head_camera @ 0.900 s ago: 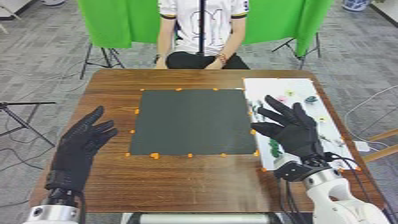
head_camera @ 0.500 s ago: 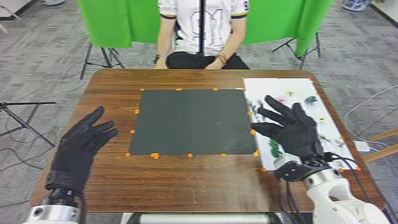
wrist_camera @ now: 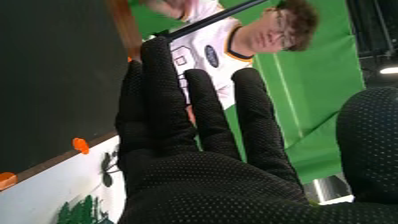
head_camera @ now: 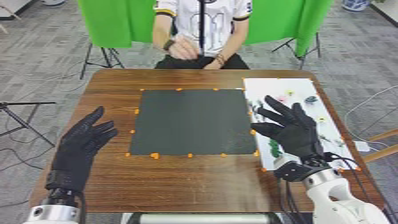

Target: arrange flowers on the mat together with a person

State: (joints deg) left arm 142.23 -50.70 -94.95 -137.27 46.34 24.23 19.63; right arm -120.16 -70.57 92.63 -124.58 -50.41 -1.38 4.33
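Several small blooms point(head_camera: 290, 93) in pink and yellow lie near the far end of the white sheet point(head_camera: 277, 83), with a darker, bluish bloom point(head_camera: 311, 99) just beside them. Nearer the robot on the same sheet is some green foliage point(head_camera: 274, 146), and the wrist view gives dark leaves point(wrist_camera: 108, 170) on a thin stem.

All of it should be light, the stems slim and somewhat springy, the petals and leaves soft and easily crushed or bent. The best hold is probably a gentle pinch on bare stem, below the bloom and clear of the leaves. A thin stem lying flat could roll or slip away from gloved fingertips, and a broad grab might drag its neighbours along.

Above the sheet hangs the right robot hand point(head_camera: 293, 132), fingers spread, thumb well apart, pinching nothing. It would need to come down and narrow its grasp around one stem.

Beside the sheet is the dark mat point(head_camera: 191, 122), with orange pieces point(head_camera: 155, 156) along its edges, where the flowers are to go; the arranging looks to be at its start. Beyond the mat's left side, the left robot hand point(head_camera: 78, 145) is held with fingers extended and relaxed, over the brown counter point(head_camera: 195, 182).
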